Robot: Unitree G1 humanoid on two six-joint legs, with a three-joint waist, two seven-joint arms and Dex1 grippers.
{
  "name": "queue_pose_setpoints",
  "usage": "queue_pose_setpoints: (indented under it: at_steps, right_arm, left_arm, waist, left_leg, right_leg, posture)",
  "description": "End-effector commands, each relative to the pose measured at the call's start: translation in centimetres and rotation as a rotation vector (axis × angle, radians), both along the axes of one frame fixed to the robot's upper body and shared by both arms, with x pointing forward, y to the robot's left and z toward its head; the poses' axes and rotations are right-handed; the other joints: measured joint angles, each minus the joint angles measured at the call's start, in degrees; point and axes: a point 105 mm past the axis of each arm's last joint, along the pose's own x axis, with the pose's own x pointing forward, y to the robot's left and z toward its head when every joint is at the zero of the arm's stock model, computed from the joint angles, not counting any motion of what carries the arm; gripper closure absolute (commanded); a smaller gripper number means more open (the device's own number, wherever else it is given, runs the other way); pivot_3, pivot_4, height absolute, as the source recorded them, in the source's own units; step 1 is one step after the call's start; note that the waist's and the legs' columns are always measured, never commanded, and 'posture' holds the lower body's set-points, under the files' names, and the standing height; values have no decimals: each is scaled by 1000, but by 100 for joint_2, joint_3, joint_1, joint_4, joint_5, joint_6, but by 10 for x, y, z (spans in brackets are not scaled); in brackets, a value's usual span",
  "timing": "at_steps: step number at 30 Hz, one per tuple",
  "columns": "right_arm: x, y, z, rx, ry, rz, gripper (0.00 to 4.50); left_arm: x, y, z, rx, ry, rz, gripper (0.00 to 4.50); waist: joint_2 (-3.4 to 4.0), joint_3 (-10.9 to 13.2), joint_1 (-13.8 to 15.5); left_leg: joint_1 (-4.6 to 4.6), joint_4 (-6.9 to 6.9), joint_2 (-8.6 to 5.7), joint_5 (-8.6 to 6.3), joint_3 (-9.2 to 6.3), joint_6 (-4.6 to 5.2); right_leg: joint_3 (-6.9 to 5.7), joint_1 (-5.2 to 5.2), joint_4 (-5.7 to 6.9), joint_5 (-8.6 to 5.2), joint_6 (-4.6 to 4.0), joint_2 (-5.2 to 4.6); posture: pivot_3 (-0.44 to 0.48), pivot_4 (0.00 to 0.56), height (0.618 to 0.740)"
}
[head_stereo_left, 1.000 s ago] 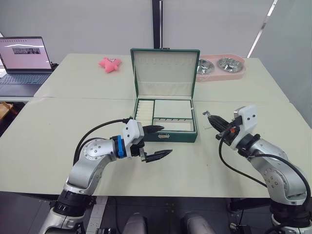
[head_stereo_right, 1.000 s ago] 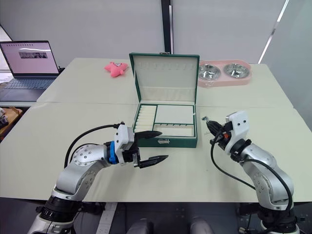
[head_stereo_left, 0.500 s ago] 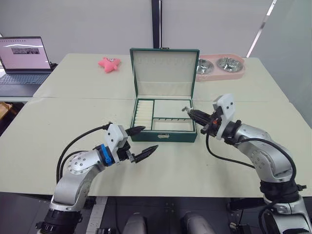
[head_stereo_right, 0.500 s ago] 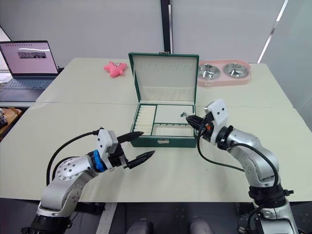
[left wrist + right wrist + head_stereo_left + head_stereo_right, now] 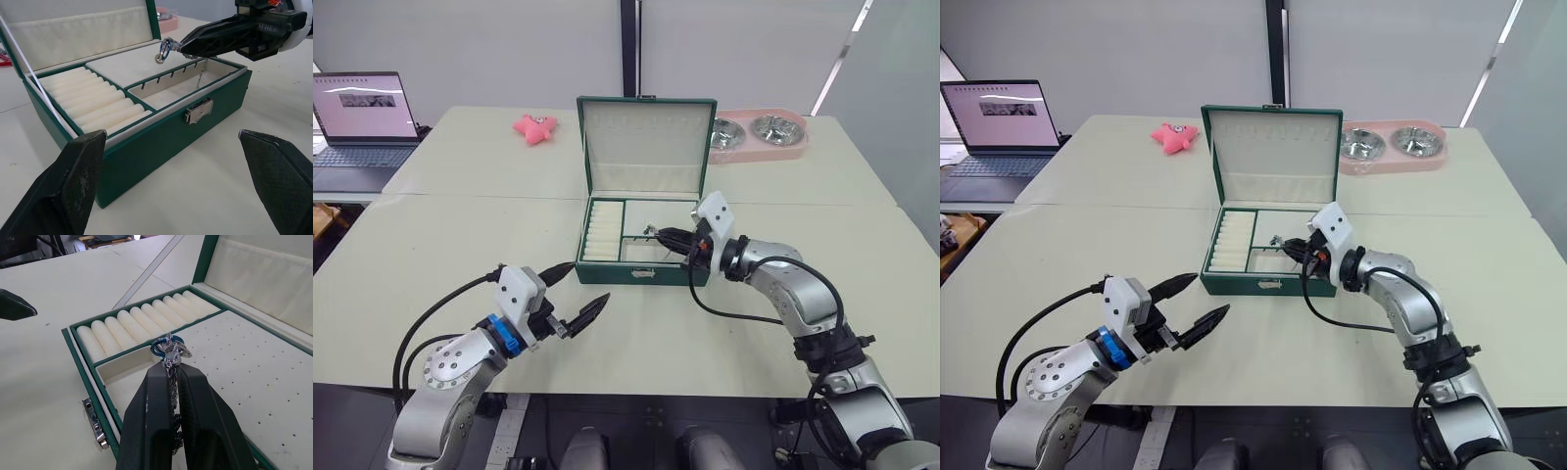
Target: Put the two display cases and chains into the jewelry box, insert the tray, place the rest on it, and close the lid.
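Observation:
The dark green jewelry box [image 5: 641, 275] stands open mid-table, its lid [image 5: 646, 147] upright at the back. The cream tray [image 5: 662, 217] sits inside it, with ring rolls [image 5: 93, 103] on its left side. My right gripper [image 5: 658, 235] is shut on a silver chain [image 5: 170, 350] with a blue ring at its end. It holds the chain over the tray's front slotted compartment [image 5: 176, 88], and part of the chain hangs down into it. My left gripper [image 5: 587, 282] is open and empty, near the box's front left corner. The display cases are out of view.
A pink double-bowl tray [image 5: 759, 132] stands behind the box on the right. A pink star toy [image 5: 533, 127] lies at the back left. An open laptop [image 5: 362, 108] sits at the far left. A seam between two tabletops [image 5: 480, 197] runs across behind the box's front half.
My right gripper has carried the chain leftward from beside the box's right side to over the tray. My left gripper has moved left along the box's front toward its front left corner.

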Motion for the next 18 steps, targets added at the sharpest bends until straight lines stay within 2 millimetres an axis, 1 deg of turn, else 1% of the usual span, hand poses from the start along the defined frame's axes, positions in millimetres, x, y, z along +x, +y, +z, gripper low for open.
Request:
queue_pose_setpoints:
  at_steps: [1, 4, 6, 8, 10, 13, 16, 17, 18]
  right_arm:
    - [-1, 6, 12, 4, -55, 41, 4500]
    - [-2, 6, 11, 2, -51, 51, 4500]
    - [-2, 6, 12, 9, -47, 51, 3801]
    - [-1, 6, 15, 25, -42, 46, 3402]
    - [-1, 6, 22, 61, -46, 39, 2894]
    - [-2, 5, 27, 79, -49, 38, 2090]
    - [-7, -5, 31, 105, -57, 31, 1290]
    - [-7, -13, 32, 113, -61, 16, 1001]
    - [-8, -23, 33, 117, -66, 0, 598]
  left_arm:
    - [-4, -2, 14, -8, -58, 4, 0]
    - [-4, -1, 14, -8, -60, 9, 0]
    - [-3, -2, 15, -9, -60, 9, 0]
    - [-3, -2, 15, -8, -61, 7, 0]
    - [-2, -2, 16, -9, -61, 2, 0]
    - [0, -2, 16, -9, -61, -5, 0]
    - [3, -3, 17, -7, -56, -24, 0]
    - [4, -1, 17, -18, -45, -26, 0]
    - [6, 3, 18, -26, -35, -21, 0]
  waist:
    - [1, 0, -1]
    - [1, 1, 0]
    - [0, 1, -1]
    - [0, 1, -1]
    - [1, 1, -1]
    - [1, 1, 0]
    - [1, 1, 4]
    - [1, 1, 9]
    - [1, 1, 19]
  left_leg:
    - [0, 0, 0, 0, 0, 0]
    - [0, 0, 0, 0, 0, 0]
    - [0, 0, 0, 0, 0, 0]
    - [0, 0, 0, 0, 0, 0]
    - [0, 0, 0, 0, 0, 0]
    - [0, 0, 0, 0, -1, 0]
    - [-1, 0, 0, 0, -1, 0]
    - [-2, 0, 0, 0, -2, 0]
    - [-2, 0, -1, 0, -1, 0]
  right_leg:
    - [0, 0, 1, 0, 0, 0]
    - [0, 0, 0, 0, 0, 1]
    - [0, 0, 0, 0, 0, 1]
    - [0, 0, 0, 0, 0, 1]
    - [0, 0, 1, 0, 0, 1]
    - [0, 0, 1, 0, 0, 1]
    - [-1, 0, 0, 0, 0, 1]
    - [-2, 0, 0, 0, 0, 1]
    - [-1, 1, -1, 0, 0, 0]
  posture:
    - [0, 150, 740]
    - [0, 150, 740]
    - [0, 150, 740]
    - [0, 150, 740]
    - [0, 150, 740]
    - [0, 150, 740]
    - [0, 150, 740]
    - [0, 150, 740]
    - [0, 150, 740]
